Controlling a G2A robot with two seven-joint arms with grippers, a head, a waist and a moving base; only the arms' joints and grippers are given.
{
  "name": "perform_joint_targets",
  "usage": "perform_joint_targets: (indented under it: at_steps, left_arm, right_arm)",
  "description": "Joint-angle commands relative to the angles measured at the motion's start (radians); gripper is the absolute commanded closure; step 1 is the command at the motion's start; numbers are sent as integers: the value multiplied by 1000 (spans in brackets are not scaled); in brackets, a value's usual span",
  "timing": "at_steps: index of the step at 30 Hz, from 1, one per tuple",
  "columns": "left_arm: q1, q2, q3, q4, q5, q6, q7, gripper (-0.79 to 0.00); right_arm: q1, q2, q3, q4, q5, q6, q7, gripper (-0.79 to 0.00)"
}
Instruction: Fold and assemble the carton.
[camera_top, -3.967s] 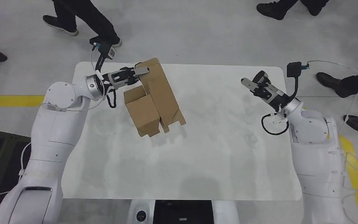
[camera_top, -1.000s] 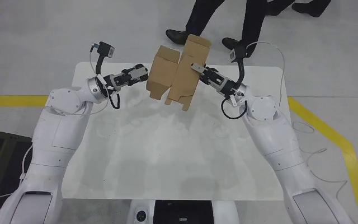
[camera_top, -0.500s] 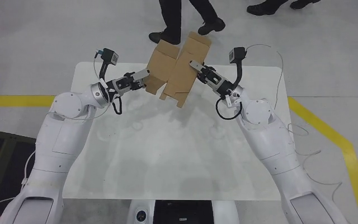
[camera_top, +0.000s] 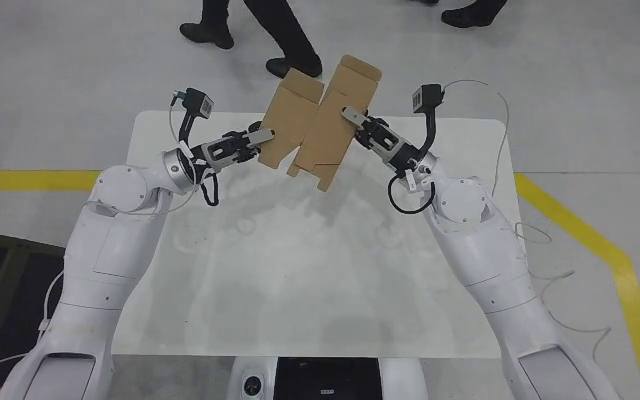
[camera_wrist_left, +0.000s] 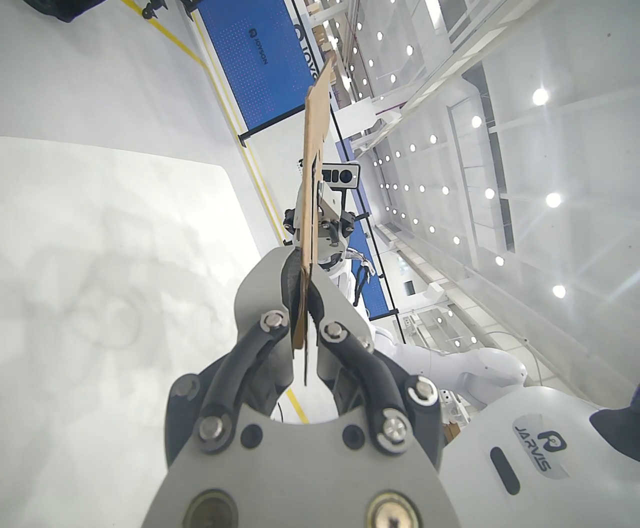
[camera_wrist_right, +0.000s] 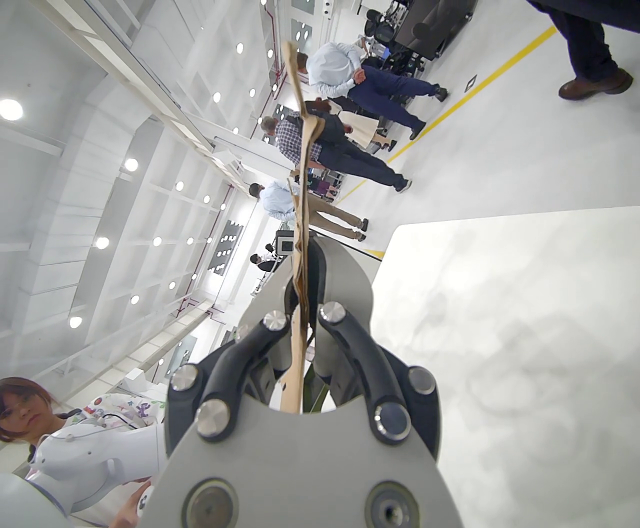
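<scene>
**Top view.** Your overhead camera sits on the robot above both arms. It looks straight down at middle distance on the white rounded-corner table (camera_top: 300, 300), with grey floor beyond the far edge.

**Left wrist view.** This camera is mounted just behind the left gripper (camera_wrist_left: 301, 274). It faces out along the fingers, very close, and is tilted across the tabletop toward the hall ceiling.

**Right wrist view.** You get the mirrored setting behind the right gripper (camera_wrist_right: 300, 280), equally close, angled toward the ceiling and the floor past the table.

**Shared.** All three views take in the table and the flat brown cardboard carton (camera_top: 318, 122). The wrist views see the carton edge-on and face each other across it.
</scene>
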Motion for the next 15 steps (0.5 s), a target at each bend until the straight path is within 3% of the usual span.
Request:
perform_joint_targets:
  at_steps: [1, 2, 9, 15]
  left_arm:
    - [-1, 0, 0, -2, 2, 9, 3, 0]
    - [-2, 0, 0, -2, 4, 13, 4, 0]
    - [-41, 6, -16, 30, 46, 33, -32, 0]
    - [-104, 17, -27, 94, 75, 2, -172, 0]
  right_arm:
    - [-4, 0, 5, 0, 3, -1, 3, -363]
    - [-7, 0, 8, -1, 8, -2, -1, -785]
    - [-27, 9, 50, 3, -26, -61, 10, -785]
    - [-38, 38, 111, 24, -1, -103, 266, -785]
